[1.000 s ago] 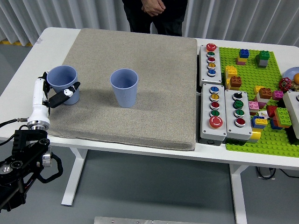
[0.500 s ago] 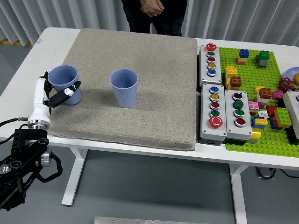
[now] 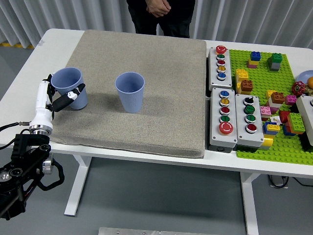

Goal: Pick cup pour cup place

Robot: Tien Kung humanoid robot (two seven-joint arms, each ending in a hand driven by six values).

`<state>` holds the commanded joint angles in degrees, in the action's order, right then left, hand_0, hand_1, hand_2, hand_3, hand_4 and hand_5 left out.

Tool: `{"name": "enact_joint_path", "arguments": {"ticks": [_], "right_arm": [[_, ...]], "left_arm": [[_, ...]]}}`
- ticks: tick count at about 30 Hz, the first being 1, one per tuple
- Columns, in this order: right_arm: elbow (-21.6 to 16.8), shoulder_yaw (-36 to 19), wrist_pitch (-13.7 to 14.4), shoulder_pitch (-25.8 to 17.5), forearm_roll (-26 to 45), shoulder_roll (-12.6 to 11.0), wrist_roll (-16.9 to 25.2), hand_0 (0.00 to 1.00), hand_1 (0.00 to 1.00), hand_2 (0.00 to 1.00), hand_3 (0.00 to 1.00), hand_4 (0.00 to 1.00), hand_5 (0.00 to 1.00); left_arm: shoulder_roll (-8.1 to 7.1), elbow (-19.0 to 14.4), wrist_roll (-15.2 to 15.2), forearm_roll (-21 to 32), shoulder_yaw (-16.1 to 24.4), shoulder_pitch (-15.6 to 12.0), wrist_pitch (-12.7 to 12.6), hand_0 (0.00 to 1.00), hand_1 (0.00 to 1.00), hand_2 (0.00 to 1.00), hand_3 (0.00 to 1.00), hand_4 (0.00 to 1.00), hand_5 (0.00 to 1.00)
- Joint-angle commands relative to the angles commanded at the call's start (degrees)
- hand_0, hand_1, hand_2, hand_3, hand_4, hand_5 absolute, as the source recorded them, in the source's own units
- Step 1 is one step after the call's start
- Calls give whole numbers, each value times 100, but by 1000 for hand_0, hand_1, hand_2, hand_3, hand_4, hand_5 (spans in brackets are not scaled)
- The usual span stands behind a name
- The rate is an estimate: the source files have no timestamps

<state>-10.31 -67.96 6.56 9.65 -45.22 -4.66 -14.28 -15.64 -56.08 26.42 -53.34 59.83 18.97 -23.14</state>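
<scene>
Two blue plastic cups stand upright on the grey mat (image 3: 146, 63). The left cup (image 3: 69, 86) is at the mat's left edge, and my left hand (image 3: 61, 98) is curled around its lower side, thumb in front and fingers behind. The second cup (image 3: 130, 91) stands free in the middle of the mat, about a cup's width to the right of the held one. I cannot see inside either cup well enough to tell its contents. My right arm is out of view.
A person stands at the table's far side, hands clasped (image 3: 160, 7). Grey button boxes (image 3: 221, 62) (image 3: 237, 120) lie right of the mat. Beyond them is a green baseplate (image 3: 274, 147) with several bricks.
The left hand and its cup have shifted slightly right and up over the last second. The middle cup has not moved.
</scene>
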Motion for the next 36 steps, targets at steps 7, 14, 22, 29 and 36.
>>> {"name": "enact_joint_path", "arguments": {"ticks": [7,14,22,29,36], "right_arm": [[0,0,1,14,1,-2,0,724,694,746,704,327,273],[0,14,4,29,21,-3,0,722,693,745,703,327,272],[0,19,3,23,23,-1,-1,722,693,745,703,327,272],[0,21,2,18,23,-2,1,722,693,745,702,326,272],[0,22,-1,6,15,0,-6,722,693,745,702,327,272]], "left_arm": [[1,-23,7,-92,5,-12,-31,655,635,680,717,918,282],[19,-11,2,-103,7,-42,-31,667,636,676,715,957,330],[42,9,-9,-120,20,-94,-13,670,637,679,721,960,332],[55,6,-39,-216,45,-114,40,675,646,692,741,957,335],[54,1,-101,-366,78,-160,152,691,683,747,844,962,357]]}}
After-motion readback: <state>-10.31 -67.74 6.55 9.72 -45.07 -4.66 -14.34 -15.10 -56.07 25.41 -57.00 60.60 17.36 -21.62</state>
